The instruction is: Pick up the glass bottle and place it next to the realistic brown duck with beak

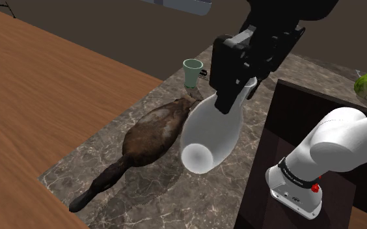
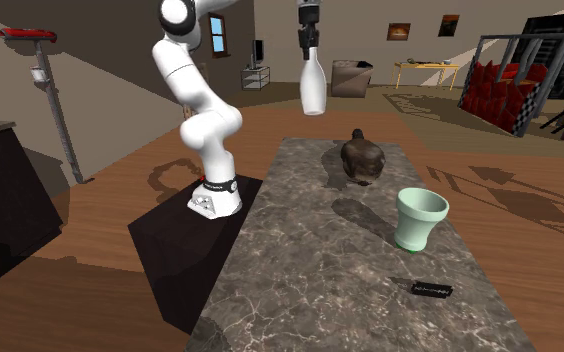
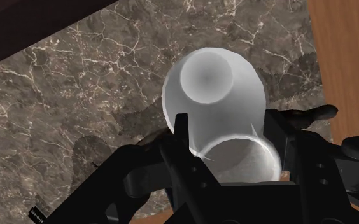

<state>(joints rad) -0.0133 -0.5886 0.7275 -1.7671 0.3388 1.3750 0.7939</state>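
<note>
Up above the dark marble table (image 2: 300,270), the gripper (image 2: 308,40) is pinching the white bottle (image 2: 313,85) by its neck. The bottle hangs base-down, probably just beside the brown duck (image 2: 362,158). Wood floor (image 2: 90,310) all around.

The black jaws are clasping a white bottle (image 3: 213,95) near its neck, its round base facing the dark marble counter (image 3: 76,95). A dark brown shape (image 3: 305,114) is peeking out at four o'clock from the bottle, and wooden floor (image 3: 344,57) is showing at two o'clock.
</note>
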